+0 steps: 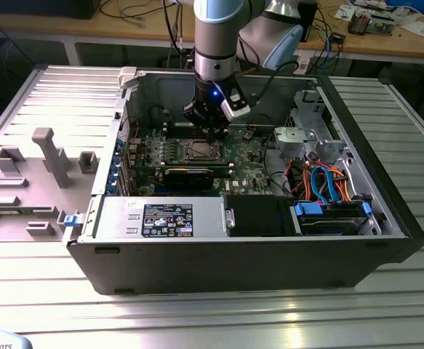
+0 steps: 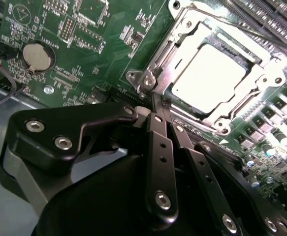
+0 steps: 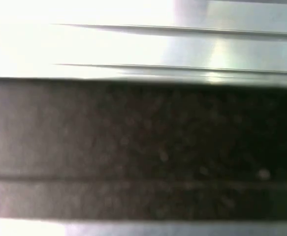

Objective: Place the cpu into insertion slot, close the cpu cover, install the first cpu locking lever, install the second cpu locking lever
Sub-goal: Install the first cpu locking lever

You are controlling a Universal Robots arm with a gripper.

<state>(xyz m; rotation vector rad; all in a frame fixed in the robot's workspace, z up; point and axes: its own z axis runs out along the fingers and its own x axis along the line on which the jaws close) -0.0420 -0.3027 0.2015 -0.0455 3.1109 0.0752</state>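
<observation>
In the second wrist view the cpu [image 2: 207,73] lies flat in the insertion slot, its silver top glaring bright. The cpu cover [image 2: 192,24], a silvery frame with a square window, lies down around it. My gripper [image 2: 155,101] is shut, its dark fingers [image 2: 159,147] meeting in a point at one corner of the socket frame. Whether the tips pinch a locking lever there I cannot tell. In the exterior view the gripper [image 1: 215,134] hangs straight down inside the open computer case, just off the insertion slot [image 1: 197,150] toward the exterior view's right.
The green motherboard [image 2: 84,44] carries a coin cell [image 2: 37,56] and rows of memory slots. A black card [image 1: 190,174], power supply [image 1: 161,218] and drive cage with blue and orange cables [image 1: 328,189] crowd the case. A grey fixture [image 1: 44,167] stands outside on the ribbed metal table [image 1: 197,320].
</observation>
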